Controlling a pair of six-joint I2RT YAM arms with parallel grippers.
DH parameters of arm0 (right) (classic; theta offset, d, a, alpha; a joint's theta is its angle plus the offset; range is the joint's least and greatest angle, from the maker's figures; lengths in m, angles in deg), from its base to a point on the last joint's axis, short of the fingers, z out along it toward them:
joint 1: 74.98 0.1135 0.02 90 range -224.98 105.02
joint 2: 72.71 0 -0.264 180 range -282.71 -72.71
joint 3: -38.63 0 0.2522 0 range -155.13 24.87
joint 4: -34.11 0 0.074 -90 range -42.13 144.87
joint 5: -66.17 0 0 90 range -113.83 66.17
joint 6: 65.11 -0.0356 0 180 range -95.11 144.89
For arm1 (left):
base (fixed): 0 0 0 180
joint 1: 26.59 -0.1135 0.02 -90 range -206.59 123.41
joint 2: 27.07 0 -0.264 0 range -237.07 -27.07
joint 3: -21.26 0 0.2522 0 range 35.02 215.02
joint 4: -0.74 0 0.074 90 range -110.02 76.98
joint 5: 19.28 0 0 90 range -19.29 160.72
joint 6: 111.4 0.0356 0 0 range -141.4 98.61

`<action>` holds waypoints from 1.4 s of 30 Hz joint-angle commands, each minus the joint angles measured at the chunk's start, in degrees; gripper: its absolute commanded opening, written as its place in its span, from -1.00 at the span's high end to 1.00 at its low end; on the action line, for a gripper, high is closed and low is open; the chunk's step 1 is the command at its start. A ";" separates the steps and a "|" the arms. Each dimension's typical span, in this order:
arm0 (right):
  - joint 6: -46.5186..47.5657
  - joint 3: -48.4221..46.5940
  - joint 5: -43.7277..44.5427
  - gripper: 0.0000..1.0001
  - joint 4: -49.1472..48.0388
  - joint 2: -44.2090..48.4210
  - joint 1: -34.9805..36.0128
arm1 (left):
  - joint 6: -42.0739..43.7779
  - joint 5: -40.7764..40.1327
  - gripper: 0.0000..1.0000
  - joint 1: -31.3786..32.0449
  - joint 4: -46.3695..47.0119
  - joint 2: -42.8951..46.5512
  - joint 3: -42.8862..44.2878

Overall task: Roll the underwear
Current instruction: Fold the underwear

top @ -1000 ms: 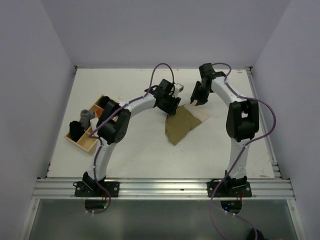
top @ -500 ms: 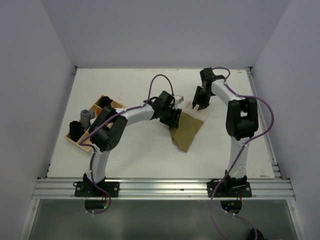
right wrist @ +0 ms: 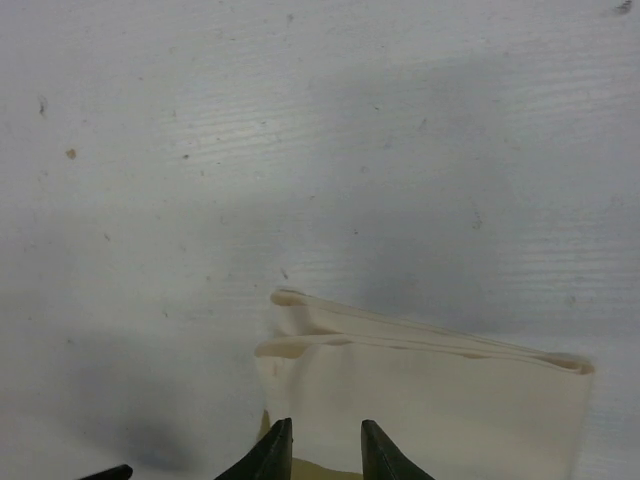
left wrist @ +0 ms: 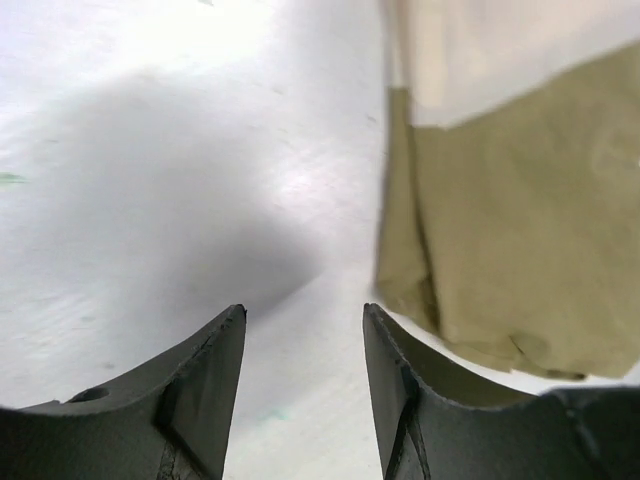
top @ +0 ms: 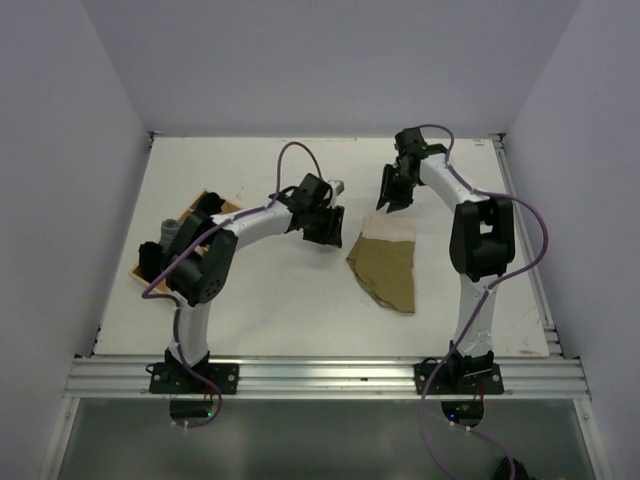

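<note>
The underwear [top: 385,266] is lying flat on the table [top: 260,310]. The left gripper [left wrist: 304,315] and right gripper [top: 388,202] are hovering beside it, fingers spread, grasping nothing. The wooden compartment tray [top: 222,206] is holding a grey bundle [top: 170,229] and a black bundle [top: 150,256].

A white table [top: 270,300] fills the middle of the top view, enclosed by pale lavender walls [top: 60,150] on three sides, with a silver metal rail [top: 330,375] along its near edge and a thinner metal strip [top: 525,240] down its right edge. Near the table's left edge a wooden compartment tray [top: 226,205] lies at an angle, only partly in view, holding a grey rolled item [top: 171,230] and, nearer the front, a black item [top: 149,258]. Close up, the tabletop shows faint scuffs and a small brownish speck [right wrist: 71,153].
</note>
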 commanded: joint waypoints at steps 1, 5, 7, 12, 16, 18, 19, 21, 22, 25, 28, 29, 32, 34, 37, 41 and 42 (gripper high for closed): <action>2.78 -2.33 -4.53 0.26 -0.22 1.59 1.96 | -1.30 -0.26 -0.08 -2.00 1.40 1.59 -0.16; 2.52 -3.64 -3.83 0.27 0.74 -0.16 4.24 | -3.32 3.78 -0.02 -2.00 5.09 0.44 -1.73; 1.73 -3.99 -3.22 0.28 0.74 -1.13 4.69 | -4.55 6.41 0.01 -2.00 7.90 0.17 -2.44; 0.85 -6.80 -1.37 0.28 1.89 -3.15 5.83 | -5.87 9.51 0.06 -1.57 11.34 -0.35 -3.67; 0.58 -9.18 1.00 0.30 4.08 -5.61 6.27 | -5.61 9.59 0.10 -1.48 10.55 -2.20 -3.93; 0.58 -10.50 1.70 0.31 5.22 -6.41 6.54 | -5.35 9.33 0.10 -1.39 10.55 -2.72 -4.29; 0.58 -10.76 1.88 0.31 5.40 -6.67 6.62 | -5.26 9.16 0.10 -1.39 10.55 -2.90 -4.29; 0.50 -11.11 2.32 0.31 5.58 -7.20 6.80 | -4.91 8.89 0.11 -1.39 10.47 -3.60 -4.29; 0.41 -11.11 2.32 0.31 5.40 -7.37 6.89 | -4.91 8.80 0.11 -1.39 10.46 -3.78 -4.20; 0.23 -11.90 2.41 0.31 5.75 -8.17 7.06 | -4.99 9.41 0.14 -1.39 10.73 -4.75 -4.11; -0.12 -12.78 3.02 0.34 6.11 -8.96 7.15 | -5.17 10.20 0.21 -1.30 11.25 -5.36 -3.94; -0.29 -13.05 3.20 0.35 6.11 -9.13 7.15 | -5.26 10.47 0.24 -1.30 11.43 -5.45 -3.94; -0.82 -14.10 4.16 0.41 6.89 -9.66 7.24 | -5.61 11.26 0.30 -1.21 11.87 -5.89 -3.76; -0.82 -15.06 4.60 0.42 7.77 -10.71 7.24 | -5.61 11.26 0.31 -1.13 11.87 -6.07 -3.67; -0.82 -16.39 5.48 0.42 9.27 -11.33 7.24 | -5.61 11.00 0.32 -1.04 11.34 -6.33 -3.58; -1.00 -16.21 6.63 0.41 9.62 -11.33 7.24 | -5.52 11.00 0.31 -0.95 11.08 -6.51 -3.85; -1.00 -16.12 6.71 0.41 9.62 -11.42 7.33 | -5.61 11.09 0.31 -0.86 11.25 -6.59 -4.02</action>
